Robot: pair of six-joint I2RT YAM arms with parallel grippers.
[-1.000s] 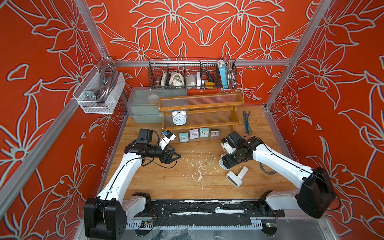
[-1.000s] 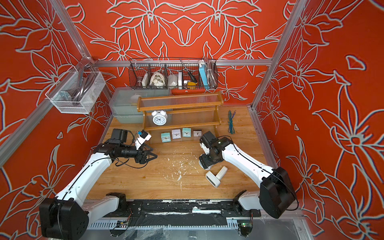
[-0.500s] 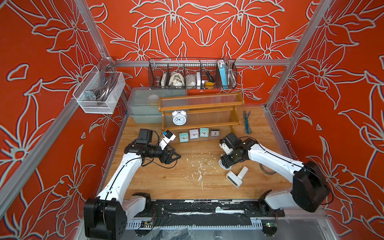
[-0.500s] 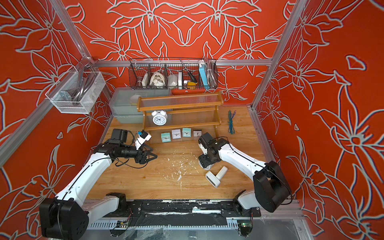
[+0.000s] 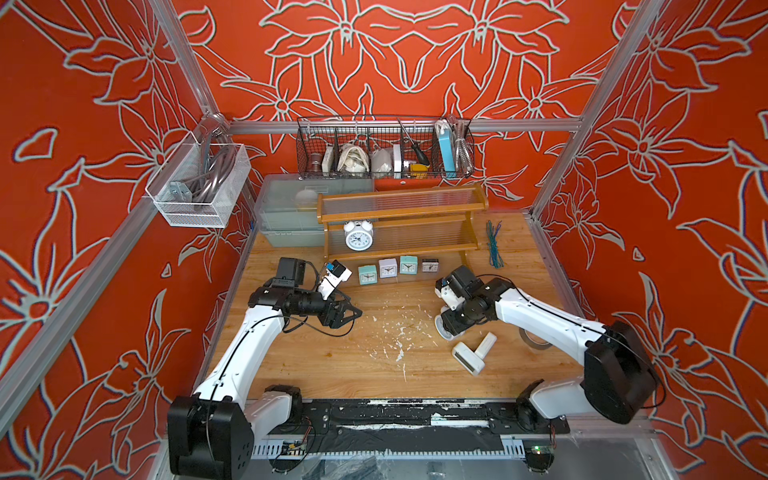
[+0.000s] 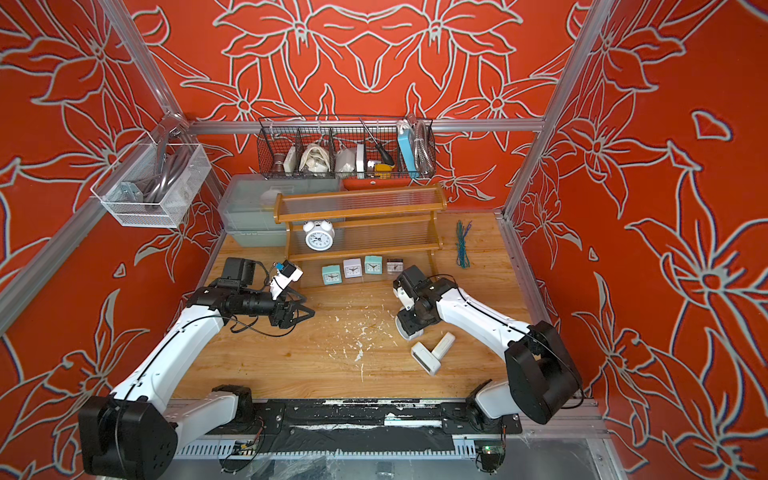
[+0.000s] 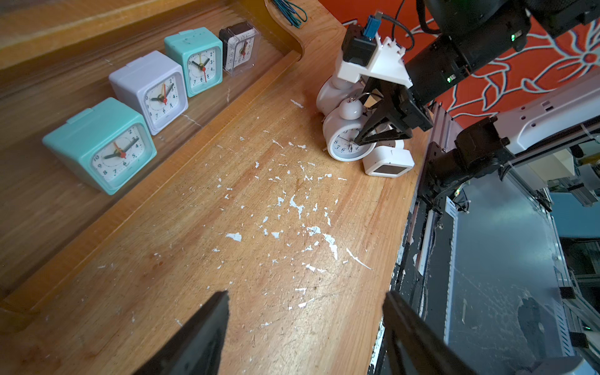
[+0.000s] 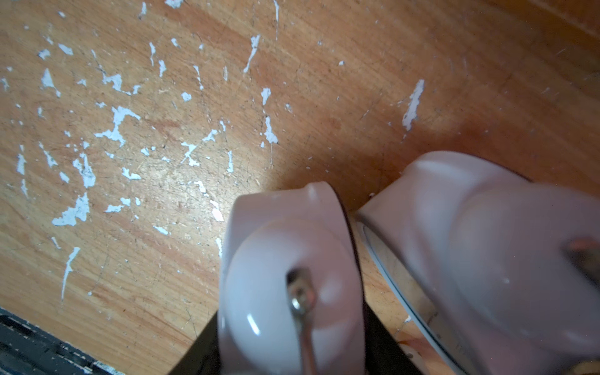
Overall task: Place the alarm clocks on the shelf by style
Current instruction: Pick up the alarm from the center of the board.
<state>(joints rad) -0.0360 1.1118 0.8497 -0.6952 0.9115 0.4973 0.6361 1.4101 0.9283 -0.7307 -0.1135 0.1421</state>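
The shelf (image 5: pixel 401 216) stands at the back of the table. One white twin-bell alarm clock (image 5: pixel 358 237) sits on its middle tier. Along its lowest tier stand a teal clock (image 7: pixel 104 146), a white one (image 7: pixel 152 91), another teal (image 7: pixel 198 61) and a dark-faced one (image 7: pixel 240 47). My right gripper (image 8: pixel 289 324) is closing on a twin-bell clock (image 8: pixel 285 276) resting on the table, black fingers (image 8: pixel 201 354) at both sides. A second twin-bell clock (image 8: pixel 480 243) lies right beside it. Two white digital clocks (image 5: pixel 467 357) lie nearby. My left gripper (image 7: pixel 305 295) hovers open and empty over bare wood.
A brown tape roll (image 5: pixel 534 337) lies under my right forearm. Green ties (image 5: pixel 494 245) lie right of the shelf. Grey bins (image 5: pixel 286 212) stand behind the shelf's left end, under a wire basket (image 5: pixel 382 149) on the back wall.
My right gripper's jaws are closing in on the twin-bell clock on the table. The left arm has stayed where it was.
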